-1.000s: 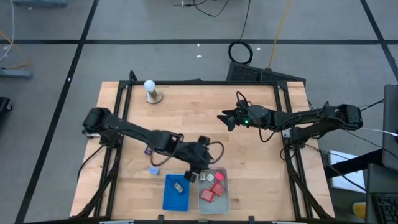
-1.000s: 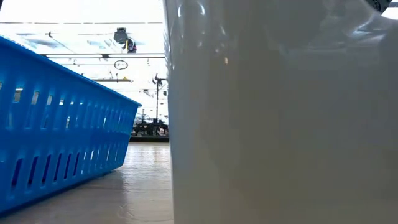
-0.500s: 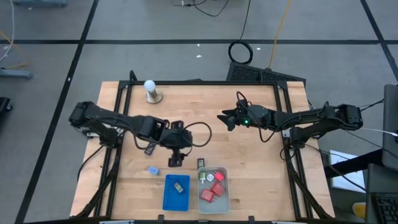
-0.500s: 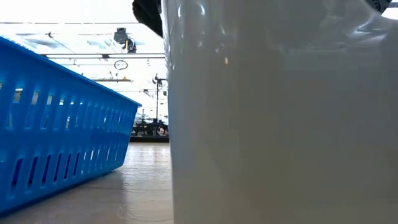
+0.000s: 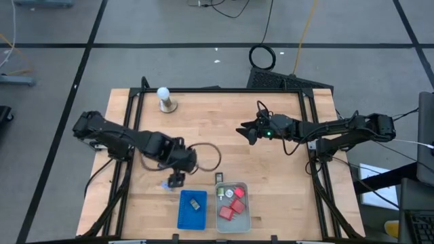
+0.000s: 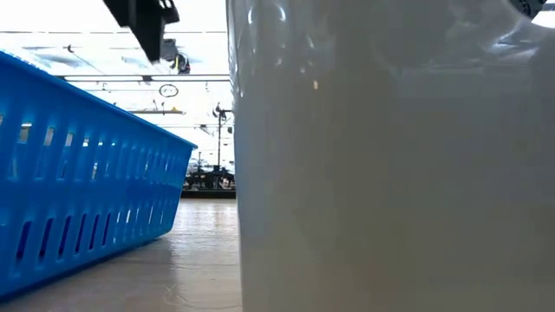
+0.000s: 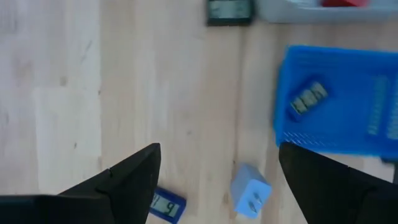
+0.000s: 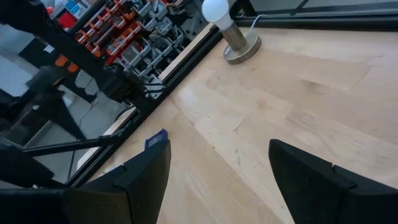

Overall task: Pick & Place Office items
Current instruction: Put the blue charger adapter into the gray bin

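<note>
Office items lie scattered toward the near edge of the wooden table [image 5: 224, 129]: a light blue block [image 7: 250, 198] rests on bare wood just left of the blue tray [image 5: 192, 211], a purple-topped piece [image 7: 165, 206] sits a little behind it, and a small black item [image 5: 220, 178] lies on the wood touching or almost touching the far rim of the pale grey tray [image 5: 245, 218]. Inside the blue tray lies a greenish item [image 7: 309, 98]; inside the grey tray sit the red blocks [image 5: 229, 210], along with smaller pieces too small to tell apart. The left gripper [image 5: 176, 180] hangs over the near left part of the table, directly above the light blue block, with its fingers [image 7: 124, 180] spread wide and nothing between them. The right gripper [image 5: 245, 130] waits above the far right part of the table, well apart from the trays, fingers [image 8: 140, 174] parted and holding nothing. A white ball on a round base [image 5: 165, 99] stands near the far left corner. In the low view, the grey tray's wall fills most of the picture, with the blue tray's slotted wall to its left.
</note>
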